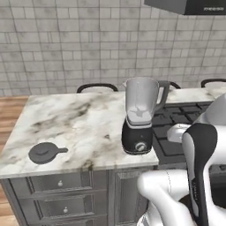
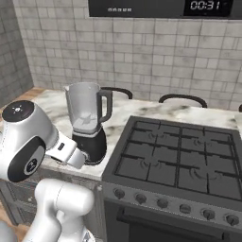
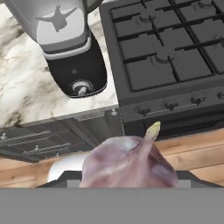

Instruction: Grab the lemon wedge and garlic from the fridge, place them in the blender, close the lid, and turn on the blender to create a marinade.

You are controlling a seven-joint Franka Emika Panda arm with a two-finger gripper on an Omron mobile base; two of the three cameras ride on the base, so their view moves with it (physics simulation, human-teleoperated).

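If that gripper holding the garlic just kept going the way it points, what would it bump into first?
Probably the blender: the gripper, shut on the garlic, looks toward its black base and the counter edge. Depth is unclear, so that is a guess.

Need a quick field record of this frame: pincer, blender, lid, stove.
pincer: closed on the garlic, held low in front of the counter
blender: upright on the marble counter beside the stove, jar open on top
lid: lying flat near the counter's front left edge, apart from the blender
stove: black gas hob, burners bare
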